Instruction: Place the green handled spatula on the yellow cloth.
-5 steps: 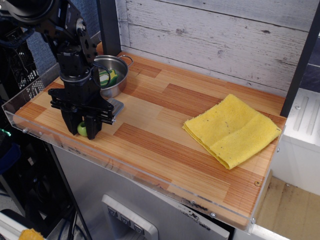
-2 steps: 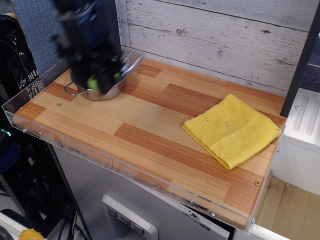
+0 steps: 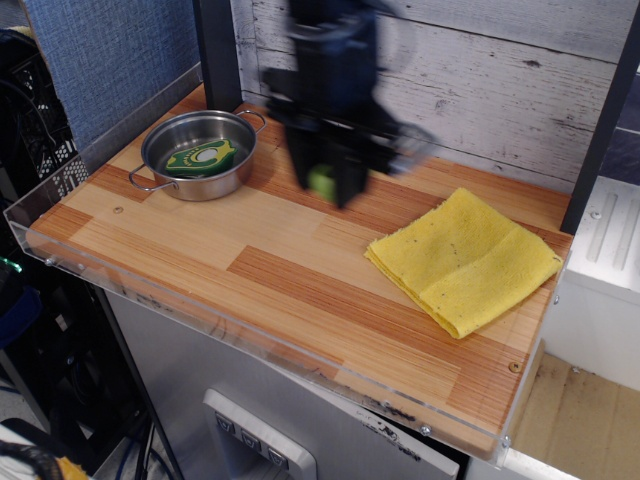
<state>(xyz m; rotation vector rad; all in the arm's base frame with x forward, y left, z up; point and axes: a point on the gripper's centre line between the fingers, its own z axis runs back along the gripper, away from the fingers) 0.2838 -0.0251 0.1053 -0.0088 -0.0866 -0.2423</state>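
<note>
While it hangs in mid-air, the green handled spatula (image 3: 322, 180) is clamped in the pincer (image 3: 335, 182), above the tabletop (image 3: 290, 270).

The lime handle pokes out low between the dark fingers, and a grey blur at the arm's right side looks like the blade, though motion smear makes that hard to confirm. The whole arm is blurred, up over the middle of the wooden boards. Over to the right lies the yellow cloth (image 3: 465, 260), folded flat, apart from the pincer. Back left sits a small steel pot (image 3: 200, 155) with two loop handles, and inside it a green-and-yellow sponge-like piece (image 3: 200, 157).
</note>
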